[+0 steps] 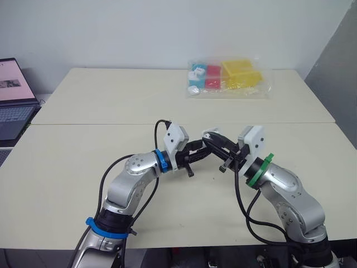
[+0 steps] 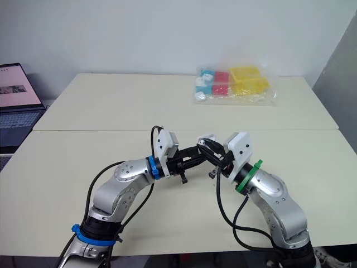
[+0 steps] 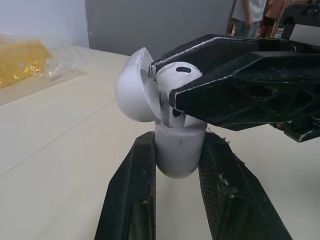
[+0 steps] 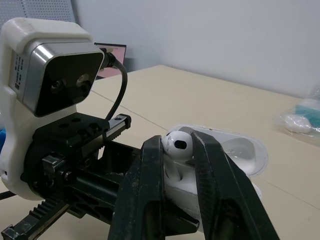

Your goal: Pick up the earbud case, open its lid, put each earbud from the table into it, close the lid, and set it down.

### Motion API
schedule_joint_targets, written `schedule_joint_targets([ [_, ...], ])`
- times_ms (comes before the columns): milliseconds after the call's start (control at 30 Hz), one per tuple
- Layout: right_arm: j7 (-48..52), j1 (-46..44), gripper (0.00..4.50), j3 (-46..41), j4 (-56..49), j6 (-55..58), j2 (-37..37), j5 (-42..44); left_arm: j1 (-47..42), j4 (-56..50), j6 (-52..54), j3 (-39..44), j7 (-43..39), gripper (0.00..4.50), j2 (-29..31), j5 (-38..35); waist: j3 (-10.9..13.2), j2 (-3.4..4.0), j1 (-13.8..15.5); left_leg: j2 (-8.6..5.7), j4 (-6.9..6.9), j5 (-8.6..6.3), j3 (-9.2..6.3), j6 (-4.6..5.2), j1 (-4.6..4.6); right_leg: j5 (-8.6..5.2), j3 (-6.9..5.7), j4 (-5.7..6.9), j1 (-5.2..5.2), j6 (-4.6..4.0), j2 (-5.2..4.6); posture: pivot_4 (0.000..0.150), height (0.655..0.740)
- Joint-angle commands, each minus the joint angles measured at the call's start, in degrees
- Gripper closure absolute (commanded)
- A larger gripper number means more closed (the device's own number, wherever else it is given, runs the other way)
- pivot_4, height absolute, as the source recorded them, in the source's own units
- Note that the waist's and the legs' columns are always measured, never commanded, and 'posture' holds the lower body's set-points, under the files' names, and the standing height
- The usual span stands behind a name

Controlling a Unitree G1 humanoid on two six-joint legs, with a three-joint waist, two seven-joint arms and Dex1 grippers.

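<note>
The tabletop (image 1: 78,156) lies bare all round, crowded only at centre where the left tool (image 3: 179,141) clamps the earbud case (image 3: 179,159) and the right tool (image 4: 176,143) pinches an earbud (image 4: 178,145) at its mouth, with a bag (image 1: 234,79) at one o'clock and a laptop (image 1: 14,106) off its edge at ten.

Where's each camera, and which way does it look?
Head eyes: on the head, facing forward and down at the cream table; left arm and right arm show.
Left wrist: on the left arm, facing along the left pincer, shut on the glossy white earbud case.
Right wrist: on the right arm, facing along the right pincer, shut on a white earbud.
Shared: all see the open case.
</note>
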Motion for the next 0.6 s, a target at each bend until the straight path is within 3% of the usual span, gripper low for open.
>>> schedule_joint_targets([
  [33,0.6,0.9,4.07,0.5,-1.2,0.2,-1.2,0.1,-0.8,-2.9,-0.6,1.3,0.6,3.69,-0.2,-1.1,0.0,0.00,0.0,0.00,0.00,0.00,0.00,0.00,0.00,0.00,0.00,0.00,0.00,0.00,0.00,0.150,0.7400],
  [100,0.4,0.8,4.07,0.6,-1.2,0.3,-1.3,0.2,-0.8,-2.9,-0.6,1.3,0.5,3.69,-0.2,-1.1,0.0,0.00,0.0,0.00,0.00,0.00,-0.01,0.00,0.00,0.00,-0.01,0.00,0.00,0.00,0.00,0.150,0.7400],
  [133,0.2,0.7,3.35,0.5,-1.2,0.1,-1.2,0.2,-0.9,-2.9,-0.6,1.3,0.5,3.69,-0.2,-1.1,0.0,0.00,0.0,0.00,0.00,0.00,-0.01,0.00,0.00,0.00,-0.01,0.00,0.00,0.00,0.00,0.150,0.7400],
  [367,-0.6,0.0,1.00,-0.2,-2.3,0.3,-1.7,0.3,-0.5,-3.1,-0.7,1.1,0.6,3.69,0.3,-1.2,0.0,0.00,0.0,0.00,0.00,0.00,-0.01,0.00,0.00,0.00,-0.01,0.00,0.00,0.00,0.00,0.150,0.7400],
  [600,-0.8,0.0,0.98,-1.7,-4.6,1.8,-2.8,1.7,-0.1,-3.0,-1.0,1.0,0.6,3.69,0.4,-1.1,0.0,0.00,0.0,0.00,-0.01,0.00,-0.01,0.00,-0.01,0.00,-0.01,-0.02,0.00,0.00,-0.01,0.150,0.7400],
])
